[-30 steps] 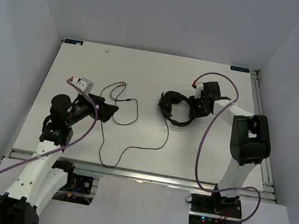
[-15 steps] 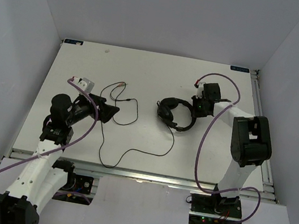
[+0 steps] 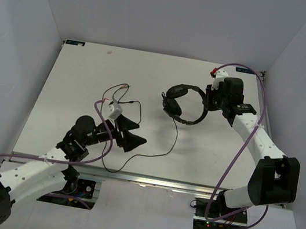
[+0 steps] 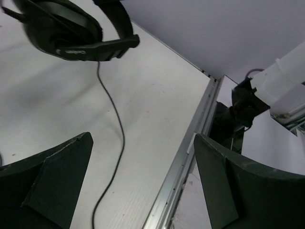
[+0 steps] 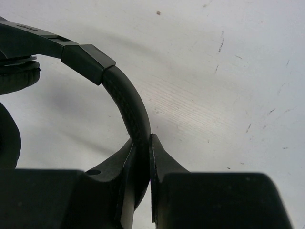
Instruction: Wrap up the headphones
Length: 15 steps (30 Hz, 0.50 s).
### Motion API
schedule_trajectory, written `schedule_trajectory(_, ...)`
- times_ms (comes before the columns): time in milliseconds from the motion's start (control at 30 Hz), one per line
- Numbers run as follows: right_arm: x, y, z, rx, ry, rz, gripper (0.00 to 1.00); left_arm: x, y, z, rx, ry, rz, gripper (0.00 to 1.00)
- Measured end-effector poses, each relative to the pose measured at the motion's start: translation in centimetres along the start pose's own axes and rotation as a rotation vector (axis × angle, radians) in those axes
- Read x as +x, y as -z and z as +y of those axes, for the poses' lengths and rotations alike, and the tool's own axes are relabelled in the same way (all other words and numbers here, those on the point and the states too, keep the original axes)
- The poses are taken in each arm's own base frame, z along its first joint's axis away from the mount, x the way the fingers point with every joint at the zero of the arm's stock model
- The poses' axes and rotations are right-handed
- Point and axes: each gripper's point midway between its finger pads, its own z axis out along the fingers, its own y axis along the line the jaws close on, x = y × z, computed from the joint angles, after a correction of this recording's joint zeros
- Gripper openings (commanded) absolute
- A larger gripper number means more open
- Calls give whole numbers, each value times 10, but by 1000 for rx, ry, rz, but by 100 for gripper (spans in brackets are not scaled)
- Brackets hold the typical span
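Right hand [image 5: 141,145] pinches the headphones [image 3: 183,102] by the headband [image 5: 126,102], a little right of the bench's centre. Left hand [image 3: 133,133] hovers spread beside the trailing cord [image 3: 173,135]. Recommend a firm, level grip while the cord is gathered.

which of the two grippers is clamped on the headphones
The right gripper: its jaws are shut on the headband of the headphones. The left gripper stands wide open, holding nothing.

Nothing legible anywhere; the headphones [image 4: 66,33] bear a small pale marking on the yoke (too blurred to make out).
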Motion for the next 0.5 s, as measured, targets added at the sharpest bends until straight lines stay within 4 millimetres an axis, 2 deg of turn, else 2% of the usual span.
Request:
schedule_trajectory(133,-2,5,9,-40,-54,6,8,39,-26,-31,63,-14,39,98)
schedule_trajectory(200,-1,6,14,-65,-94,30,8,60,-41,-39,70,-38,79,98)
schedule_trajectory(300,-6,9,22,-100,-144,42,8,82,-63,-33,22,-94,108,98)
schedule_trajectory(400,-24,17,29,-139,-179,22,8,92,-77,-17,-48,-149,94,98)
schedule_trajectory(500,-41,24,35,-178,-205,-10,8,87,-84,-6,-90,-202,36,98)
